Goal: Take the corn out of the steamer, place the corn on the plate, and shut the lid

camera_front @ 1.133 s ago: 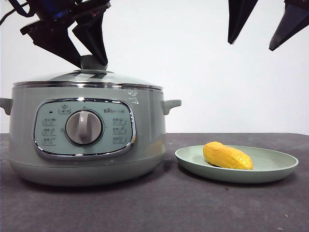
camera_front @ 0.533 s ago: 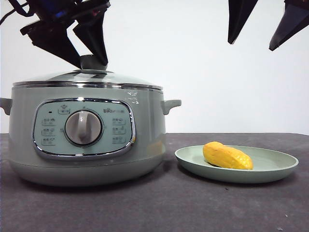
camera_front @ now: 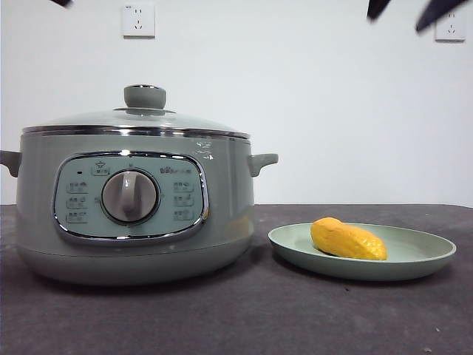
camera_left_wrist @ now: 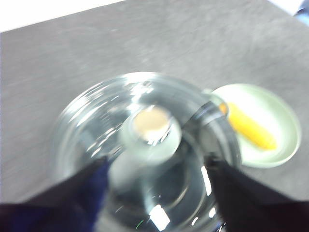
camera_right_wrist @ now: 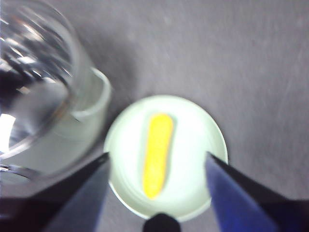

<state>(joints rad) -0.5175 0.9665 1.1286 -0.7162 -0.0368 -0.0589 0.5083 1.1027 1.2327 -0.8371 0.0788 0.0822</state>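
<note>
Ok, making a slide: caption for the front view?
Lid closed on the steamer, corn resting on the plate beside it.

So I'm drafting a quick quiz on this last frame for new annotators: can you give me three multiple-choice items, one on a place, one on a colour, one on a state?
1. Where is the corn?
A. inside the steamer
B. on the plate
C. on the bare table

2. What colour is the knob of the lid?
A. pale green
B. red
C. black

3. How does the left gripper stand?
A. shut on the knob
B. shut on the corn
C. open, above the lid, holding nothing

Key: 1 B, the cob lies in the plate, beside the steamer. 2 A, the knob matches the pot's pale green. 3 C, the left wrist view shows both jaws spread wide on either side of the knob, clear of it; the right gripper is likewise open, above the plate.
</note>
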